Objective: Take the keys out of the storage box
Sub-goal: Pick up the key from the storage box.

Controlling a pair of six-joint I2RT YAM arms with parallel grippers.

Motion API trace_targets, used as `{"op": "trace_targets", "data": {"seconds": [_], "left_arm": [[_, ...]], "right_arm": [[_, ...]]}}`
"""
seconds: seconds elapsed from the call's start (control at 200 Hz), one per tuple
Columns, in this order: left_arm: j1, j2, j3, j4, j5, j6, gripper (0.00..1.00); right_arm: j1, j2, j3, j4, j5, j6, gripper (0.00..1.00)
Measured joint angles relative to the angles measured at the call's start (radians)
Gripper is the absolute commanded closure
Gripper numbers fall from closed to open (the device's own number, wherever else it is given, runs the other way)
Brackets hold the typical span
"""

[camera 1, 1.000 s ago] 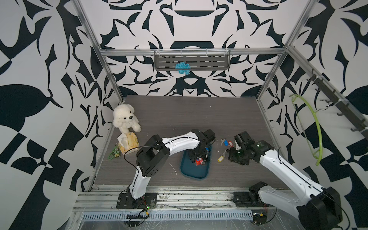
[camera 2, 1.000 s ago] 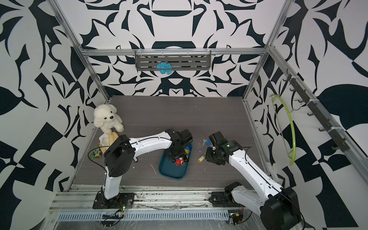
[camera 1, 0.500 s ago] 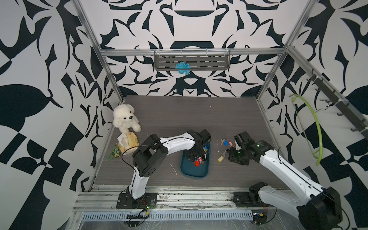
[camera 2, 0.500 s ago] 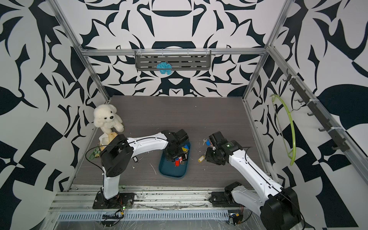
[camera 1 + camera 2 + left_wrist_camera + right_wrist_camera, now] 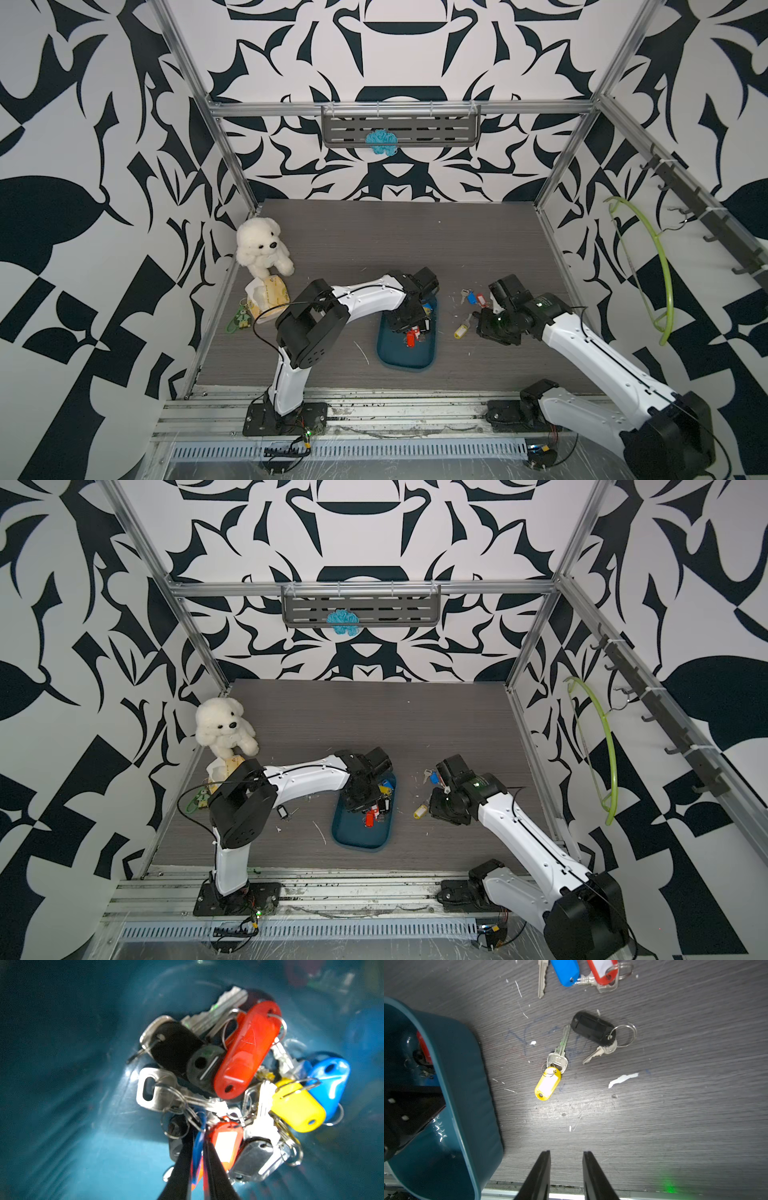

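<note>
- Emptying the storage box point(image 5: 409, 359), lower centre in both top views, with most of the keys point(image 5: 245, 1053) lying heaped inside it and a few tagged sets lying out on the table point(image 5: 374, 249) just to its right.
- Pinching with the left gripper point(image 5: 198, 1141), jaws nearly together on the thin edge of a blue tag point(image 5: 197, 1153) at lower middle of the left wrist view.
- Reaching the left arm point(image 5: 370, 297) in from the left of a top view, elbow bent, wrist pointing down into the box's upper half.
- Holding the right gripper point(image 5: 566, 1155) over bare table, fingers spread on nothing, facing a yellow-tagged key point(image 5: 548, 1082) and a black-tagged key point(image 5: 593, 1029) at mid-frame.
- Calling next, probably, for a straight lift over the low wall, minding linked rings dragging neighbours along, then setting down beside the box.
</note>
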State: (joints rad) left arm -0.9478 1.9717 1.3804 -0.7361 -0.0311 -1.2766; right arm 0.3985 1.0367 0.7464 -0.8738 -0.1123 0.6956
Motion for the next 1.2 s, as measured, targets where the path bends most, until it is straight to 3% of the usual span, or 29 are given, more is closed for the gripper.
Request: {"op": "trace_targets", "data": {"seconds": [0.275, 0.76, 0.97, 1.2], "left_arm": [[0.000, -0.011, 0.000, -0.026, -0.017, 0.021, 1.00], [0.000, -0.069, 0.120, -0.166, -0.060, 0.107, 1.00], [0.001, -0.162, 0.212, -0.228, -0.082, 0.138, 1.00], [0.052, -0.277, 0.223, -0.281, -0.082, 0.149, 1.00]], "right_arm": [[0.000, -0.002, 0.000, -0.001, -0.003, 0.000, 0.68], [0.000, -0.002, 0.000, -0.001, -0.007, 0.003, 0.68], [0.000, -0.002, 0.000, -0.002, -0.007, 0.003, 0.68], [0.000, -0.002, 0.001, -0.002, -0.012, 0.004, 0.68]]}}
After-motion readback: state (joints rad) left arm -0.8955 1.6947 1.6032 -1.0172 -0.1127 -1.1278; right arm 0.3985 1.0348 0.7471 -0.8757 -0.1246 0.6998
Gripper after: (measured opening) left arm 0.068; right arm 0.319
